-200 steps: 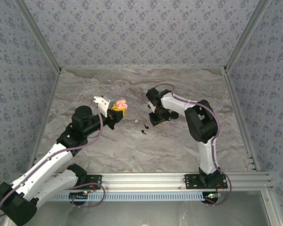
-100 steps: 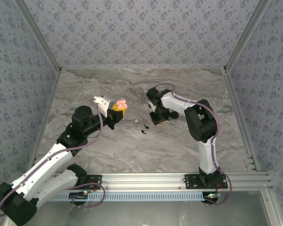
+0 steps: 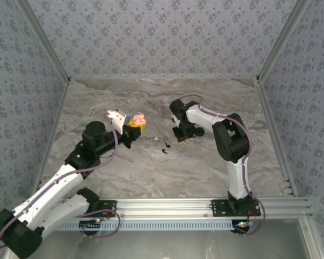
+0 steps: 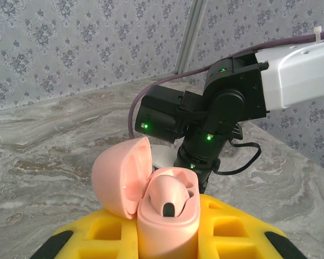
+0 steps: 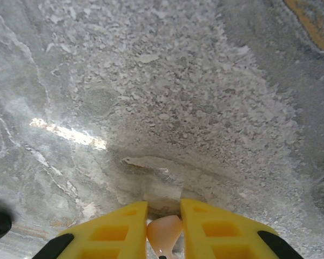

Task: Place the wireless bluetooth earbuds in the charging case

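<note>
A grey marbled table (image 3: 124, 172) carries two tiny black hook-like pieces (image 3: 165, 147) close together near its middle.

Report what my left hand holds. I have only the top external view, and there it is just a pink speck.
Observer: Left wrist view: the left hand grips a pink charging case, its lid open.
Operator: Look inside it.
Observer: A rounded pink shape sits inside; whether it is an earbud I cannot tell.
Operator: Check the right hand.
Observer: Right wrist view: a small pink piece, probably an earbud, fills the gap between its yellow fingers.
</note>
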{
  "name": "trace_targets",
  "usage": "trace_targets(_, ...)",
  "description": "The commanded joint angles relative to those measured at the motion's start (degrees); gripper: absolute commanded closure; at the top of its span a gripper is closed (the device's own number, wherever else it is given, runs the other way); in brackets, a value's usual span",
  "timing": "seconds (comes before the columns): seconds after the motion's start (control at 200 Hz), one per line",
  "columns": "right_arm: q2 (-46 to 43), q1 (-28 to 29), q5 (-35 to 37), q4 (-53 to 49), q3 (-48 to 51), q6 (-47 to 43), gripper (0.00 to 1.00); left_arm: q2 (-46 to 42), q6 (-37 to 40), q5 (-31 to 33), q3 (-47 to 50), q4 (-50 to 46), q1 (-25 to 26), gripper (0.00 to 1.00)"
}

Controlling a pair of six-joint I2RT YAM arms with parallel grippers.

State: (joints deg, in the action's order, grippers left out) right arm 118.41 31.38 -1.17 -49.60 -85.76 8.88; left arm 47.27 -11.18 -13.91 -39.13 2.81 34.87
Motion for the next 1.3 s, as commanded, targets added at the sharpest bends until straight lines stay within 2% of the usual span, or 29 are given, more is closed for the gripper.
trace_targets(0.0,-0.41,-1.97,-0.45,-0.81,1.44,2.66,0.79,-0.12,-0.33,-0.59,-0.42,1.73,-0.12,0.93)
trace_targets(0.215,-2.71,-4.38,-5.87,2.6,4.11,3.89,0.78,2.51,-1.42,-1.69,-0.03,3.6,-0.14,0.93)
trace_targets(0.595,-7.21,-8.13,-17.08,11.83,10.56,7.92,0.78,10.66,-6.98,-2.96,4.97,15.75,0.73,0.93)
trace_targets(0.919,-11.82,-9.61,-22.99,17.81,13.84,10.48,0.79,17.77,-11.57,-2.7,9.53,26.98,1.04,0.93)
trace_targets(1.294,-19.83,-9.75,-27.52,19.86,14.08,12.19,0.79,26.08,-14.63,-2.78,9.79,35.26,1.77,0.93)
